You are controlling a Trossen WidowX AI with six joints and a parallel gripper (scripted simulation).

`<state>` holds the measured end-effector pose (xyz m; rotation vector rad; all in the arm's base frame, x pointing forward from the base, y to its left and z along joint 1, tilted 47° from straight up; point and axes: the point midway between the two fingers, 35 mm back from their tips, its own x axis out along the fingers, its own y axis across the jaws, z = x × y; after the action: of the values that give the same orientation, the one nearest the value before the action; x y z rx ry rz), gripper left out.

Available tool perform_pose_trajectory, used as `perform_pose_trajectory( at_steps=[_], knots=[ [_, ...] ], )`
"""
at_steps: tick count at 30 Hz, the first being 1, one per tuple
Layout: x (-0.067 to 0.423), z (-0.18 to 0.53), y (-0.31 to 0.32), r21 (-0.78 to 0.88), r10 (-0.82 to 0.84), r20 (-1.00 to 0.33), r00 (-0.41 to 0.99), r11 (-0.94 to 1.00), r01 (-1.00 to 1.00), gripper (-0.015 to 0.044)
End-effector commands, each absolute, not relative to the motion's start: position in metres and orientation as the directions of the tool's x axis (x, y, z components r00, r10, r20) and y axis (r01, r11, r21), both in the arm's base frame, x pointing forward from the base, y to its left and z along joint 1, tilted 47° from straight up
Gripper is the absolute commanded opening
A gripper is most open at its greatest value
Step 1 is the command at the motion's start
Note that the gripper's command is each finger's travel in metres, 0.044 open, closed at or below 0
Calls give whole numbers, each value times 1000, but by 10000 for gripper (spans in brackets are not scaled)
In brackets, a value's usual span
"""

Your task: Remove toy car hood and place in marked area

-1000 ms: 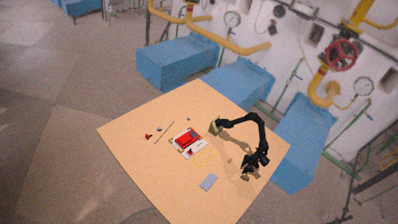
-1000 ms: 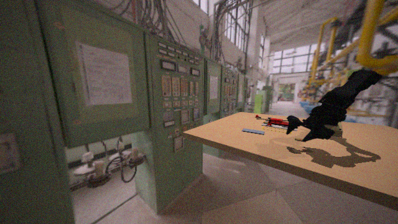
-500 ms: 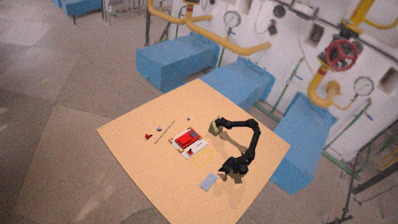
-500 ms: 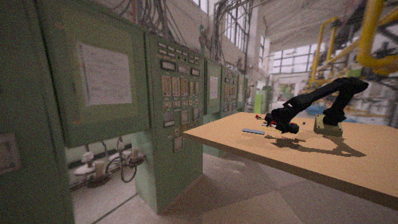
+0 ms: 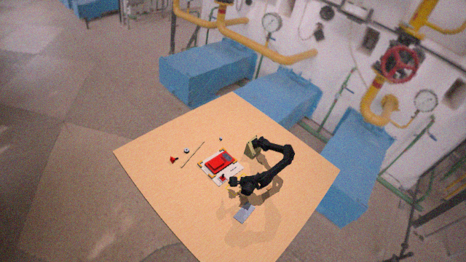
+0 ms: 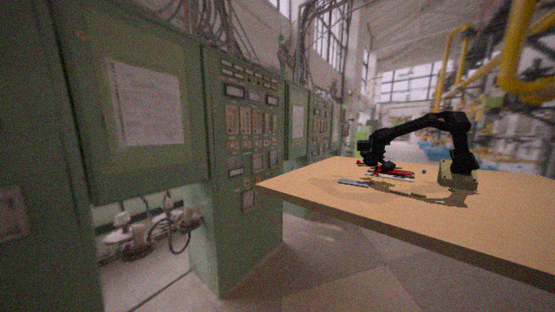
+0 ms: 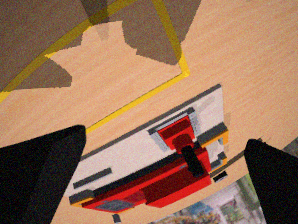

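- The toy car is blocky, red with a grey panel, on a white plate.
- The wrist view alone shows the yellow-outlined marked area beyond the fingers.
- The gripper stands wide and holds nothing, with the hood on the car ahead.

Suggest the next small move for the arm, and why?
Probably ease the open pincer forward and down toward the toy car. It holds nothing, hangs beside the car's near end above the yellow marked area, and the wrist view shows the red body ahead between the fingers, not yet straddled.
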<state>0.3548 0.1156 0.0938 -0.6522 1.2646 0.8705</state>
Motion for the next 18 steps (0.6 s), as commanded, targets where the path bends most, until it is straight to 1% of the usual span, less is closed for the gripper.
perform_pose_trajectory(
  at_steps=[1,5,10,14,18],
  knots=[
    [359,67,83,160,233,-973,-8,641,-751,440],
    [360,43,47,282,304,-950,-74,727,-627,440],
    [353,15,5,445,434,-891,-131,782,-436,440],
    [343,-5,-27,563,549,-825,-133,784,-263,440],
    [331,-24,-58,664,657,-747,-97,744,-75,440]
  ],
)
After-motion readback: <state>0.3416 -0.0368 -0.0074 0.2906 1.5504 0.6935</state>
